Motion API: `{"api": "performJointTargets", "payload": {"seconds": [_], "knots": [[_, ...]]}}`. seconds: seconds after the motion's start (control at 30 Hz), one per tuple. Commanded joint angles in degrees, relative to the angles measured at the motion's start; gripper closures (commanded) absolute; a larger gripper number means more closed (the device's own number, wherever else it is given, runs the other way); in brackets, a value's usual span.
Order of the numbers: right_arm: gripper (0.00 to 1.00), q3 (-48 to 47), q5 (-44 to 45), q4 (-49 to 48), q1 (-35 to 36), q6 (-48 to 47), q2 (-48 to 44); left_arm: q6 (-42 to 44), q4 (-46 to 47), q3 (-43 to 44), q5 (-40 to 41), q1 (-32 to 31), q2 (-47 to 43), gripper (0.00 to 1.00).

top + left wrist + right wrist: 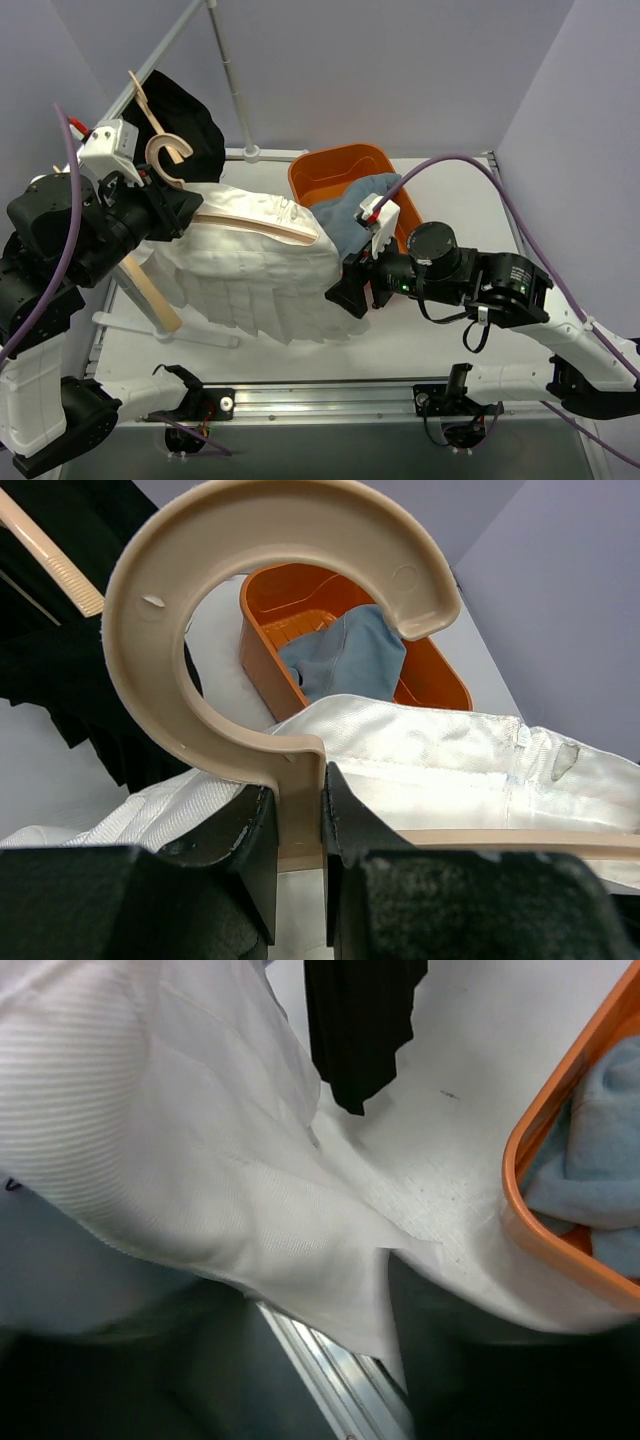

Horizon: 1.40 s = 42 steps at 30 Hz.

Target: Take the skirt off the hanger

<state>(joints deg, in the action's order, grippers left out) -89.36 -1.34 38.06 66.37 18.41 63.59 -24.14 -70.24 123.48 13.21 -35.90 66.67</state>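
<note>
Robotics lab, enclosed test cell. Plain lavender walls box in white worktop (booth-like). Left arm, right arm mounted at aluminium rail along near edge. Purple cables trail loose. White pole frame at back.

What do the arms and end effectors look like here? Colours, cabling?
Black joints and white lower links on the left arm and right arm. Each wrist has a white camera mount and a purple cable. The left end effector and right end effector are black, two-fingered.
</note>
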Motion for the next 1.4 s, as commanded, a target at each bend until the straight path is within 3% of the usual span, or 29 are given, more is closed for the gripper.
{"api": "performJointTargets", "payload": {"seconds": [0.0,0.07,0.1,0.23,0.43,0.77,1.07,1.37], "knots": [[0.66,0.8,-2.4,-4.3,-0.3,-1.6,-0.5,-1.2,3.2,1.0,-0.6,0.1,-0.3,0.98],[0.96,1.7,-2.5,-5.4,-0.3,-0.8,-0.7,-1.2,3.4,1.1,-0.8,0.1,-0.2,0.98],[1.00,2.8,-2.8,-6.0,-0.3,0.1,-0.8,-1.2,3.5,1.1,-0.8,0.1,-0.2,0.98],[1.00,6.6,-3.1,-9.4,-0.2,3.9,-3.0,-1.4,4.3,0.7,-0.6,0.1,-0.3,0.98],[1.00,15.1,1.2,-14.5,-0.1,10.3,-14.0,-2.7,5.5,-0.6,1.0,0.1,-1.4,0.98],[1.00,18.0,7.0,-8.4,-0.1,13.7,-25.3,-4.2,9.4,-3.3,3.6,0.1,-3.3,0.98],[1.00,19.8,4.3,-13.0,-0.1,13.7,-20.2,-8.1,12.8,-6.1,0.1,0.1,-4.9,0.98],[1.00,18.8,-0.6,-22.3,-0.1,12.8,-10.9,-18.3,22.0,-11.7,-4.3,0.1,-8.4,0.98]]}}
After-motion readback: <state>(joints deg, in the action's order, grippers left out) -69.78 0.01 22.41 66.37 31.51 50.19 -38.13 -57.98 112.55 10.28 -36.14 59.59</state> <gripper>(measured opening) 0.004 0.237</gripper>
